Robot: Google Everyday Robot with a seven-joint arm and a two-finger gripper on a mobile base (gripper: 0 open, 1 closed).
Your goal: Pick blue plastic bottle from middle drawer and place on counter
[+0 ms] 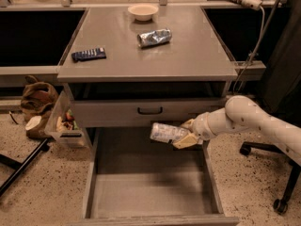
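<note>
Speckled floor [37, 197] lies all around. My gripper [182, 137] is clamped on the blue plastic bottle [165, 132]. The smooth, crinkly bottle lies level, its long axis pointing away from my wrist, above the middle drawer [150, 194] and its flat matte floor. The counter [188, 55] overhangs above, so I judge the lift must clear its edge.

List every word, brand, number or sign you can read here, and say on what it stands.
No text can be read.
Label of the blue plastic bottle, held by the pincer above the middle drawer: too blurred.
Print on the foil packet on the counter: too blurred.
Marks on the dark flat object on the counter: too small.
</note>
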